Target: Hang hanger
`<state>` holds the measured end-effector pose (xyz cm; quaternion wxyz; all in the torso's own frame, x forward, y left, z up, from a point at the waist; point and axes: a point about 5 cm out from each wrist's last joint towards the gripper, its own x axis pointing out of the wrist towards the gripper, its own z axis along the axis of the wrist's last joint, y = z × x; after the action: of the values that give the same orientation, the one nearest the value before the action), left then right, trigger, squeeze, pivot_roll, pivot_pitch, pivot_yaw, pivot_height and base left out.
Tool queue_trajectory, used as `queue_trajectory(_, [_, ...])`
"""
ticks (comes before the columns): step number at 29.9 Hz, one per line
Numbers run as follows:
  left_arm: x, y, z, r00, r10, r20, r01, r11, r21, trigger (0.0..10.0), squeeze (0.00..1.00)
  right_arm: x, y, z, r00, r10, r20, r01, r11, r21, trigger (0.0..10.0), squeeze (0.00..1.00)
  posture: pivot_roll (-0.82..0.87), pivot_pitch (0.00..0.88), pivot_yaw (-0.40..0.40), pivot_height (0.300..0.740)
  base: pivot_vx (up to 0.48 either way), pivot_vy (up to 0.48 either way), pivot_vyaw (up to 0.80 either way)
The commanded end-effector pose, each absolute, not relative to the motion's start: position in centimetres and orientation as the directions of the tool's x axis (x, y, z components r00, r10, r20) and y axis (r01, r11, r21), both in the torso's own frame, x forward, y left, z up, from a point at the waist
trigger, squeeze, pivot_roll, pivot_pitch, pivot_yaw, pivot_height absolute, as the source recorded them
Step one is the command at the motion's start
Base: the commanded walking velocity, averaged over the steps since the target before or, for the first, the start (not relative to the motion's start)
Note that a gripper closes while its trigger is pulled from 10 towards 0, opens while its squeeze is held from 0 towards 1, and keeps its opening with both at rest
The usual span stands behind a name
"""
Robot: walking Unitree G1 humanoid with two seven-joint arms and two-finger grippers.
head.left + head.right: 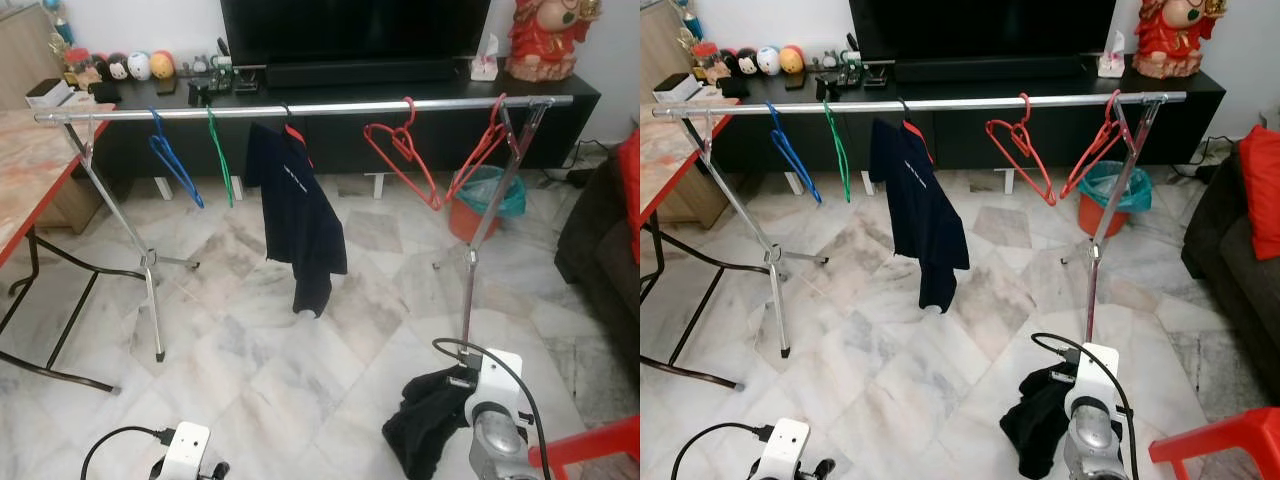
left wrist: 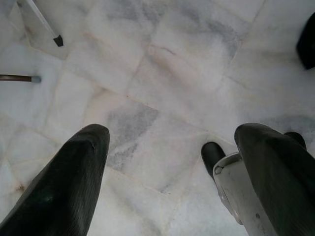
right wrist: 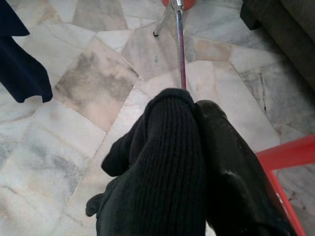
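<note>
Low at the right side, a black garment (image 1: 432, 415) is gripped by the right pincer (image 3: 197, 162); left pincer (image 2: 167, 162) is held open, empty. Hangers (image 1: 405, 150) are already hung on the rail (image 1: 300, 109); hanging this one is judged not yet done.

Hangers on rail: two red (image 1: 405, 150) (image 1: 478, 152), one blue (image 1: 172, 162), one green (image 1: 220, 155) (fifth carries dark shirt (image 1: 297, 225))
</note>
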<state>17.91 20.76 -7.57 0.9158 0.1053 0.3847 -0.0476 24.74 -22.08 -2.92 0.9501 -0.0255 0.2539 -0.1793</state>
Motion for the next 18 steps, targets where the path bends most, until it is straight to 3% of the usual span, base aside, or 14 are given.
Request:
queue_trajectory(1, [17.72,21.21,-7.59,0.696,0.009,-0.718,0.149,0.976,0.156,10.0,0.0,24.55,-22.02,-3.18,0.796,-0.351,-0.493,0.33,0.935,-0.132,10.0,0.0,-0.08,0.0,0.028,0.74,0.266,0.0,0.0])
queue_trajectory(18, [17.02,21.55,-7.97,0.665,0.024,-0.746,0.143,0.977,0.158,10.0,0.0,23.74,-21.9,-3.88,0.778,-0.341,-0.528,0.317,0.938,-0.138,10.0,0.0,-0.08,0.0,0.028,0.74,0.289,0.0,0.0])
